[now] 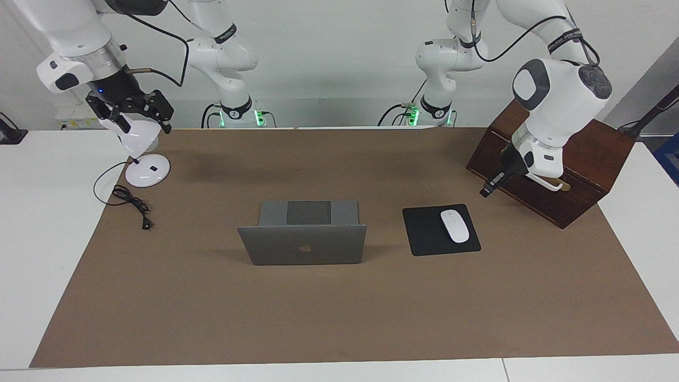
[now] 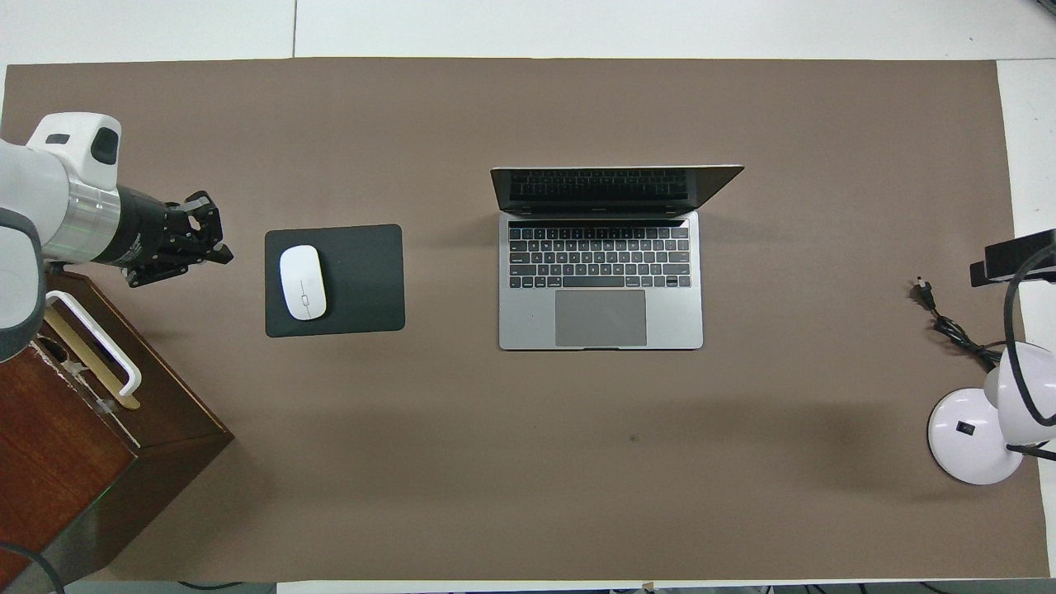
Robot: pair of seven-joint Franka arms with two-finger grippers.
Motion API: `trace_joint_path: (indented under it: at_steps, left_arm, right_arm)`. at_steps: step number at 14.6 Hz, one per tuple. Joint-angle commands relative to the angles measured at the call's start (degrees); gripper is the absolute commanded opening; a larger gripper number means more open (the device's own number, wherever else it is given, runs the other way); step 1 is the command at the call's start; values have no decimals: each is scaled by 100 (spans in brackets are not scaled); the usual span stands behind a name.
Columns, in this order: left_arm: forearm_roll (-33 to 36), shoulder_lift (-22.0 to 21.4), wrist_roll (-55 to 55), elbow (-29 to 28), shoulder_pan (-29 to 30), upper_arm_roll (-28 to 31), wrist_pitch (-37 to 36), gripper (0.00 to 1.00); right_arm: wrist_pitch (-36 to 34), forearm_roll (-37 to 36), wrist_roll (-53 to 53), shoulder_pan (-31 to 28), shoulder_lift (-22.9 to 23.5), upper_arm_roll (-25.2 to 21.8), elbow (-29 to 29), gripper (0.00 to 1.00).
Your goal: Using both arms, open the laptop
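Note:
The silver-grey laptop (image 1: 302,241) stands open in the middle of the brown mat, its lid upright with the apple logo on its outside. Its dark keyboard (image 2: 600,256) shows in the overhead view. My left gripper (image 1: 486,191) hangs in the air beside the wooden box, over the mat between the box and the mouse pad, and holds nothing. It also shows in the overhead view (image 2: 216,247). My right gripper (image 1: 139,119) is open and empty, raised above the white lamp at the right arm's end of the table. Neither gripper touches the laptop.
A black mouse pad (image 1: 427,233) with a white mouse (image 1: 455,225) lies beside the laptop toward the left arm's end. A dark wooden box (image 1: 578,175) stands at that end. A white desk lamp (image 1: 147,171) with a black cable (image 1: 130,201) is at the right arm's end.

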Motion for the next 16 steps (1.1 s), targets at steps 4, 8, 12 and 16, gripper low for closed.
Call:
trace_joint_path:
  at_steps: [4, 8, 12, 16]
  left_arm:
    - [224, -526, 180, -114, 17, -23, -1180, 0]
    - [224, -553, 127, -71, 131, -14, -1076, 8]
    - [215, -492, 83, -26, 140, 56, -1286, 37]
    - [224, -343, -102, 61, 27, 65, -1217, 100]
  right_arm:
    - [237, -236, -354, -129, -130, 114, -144, 100]
    - [220, -201, -126, -129, -130, 114, -144, 100]
    - [132, -166, -20, -129, -165, 114, -162, 100]
    - [53, -166, -20, -129, -174, 114, -180, 100]
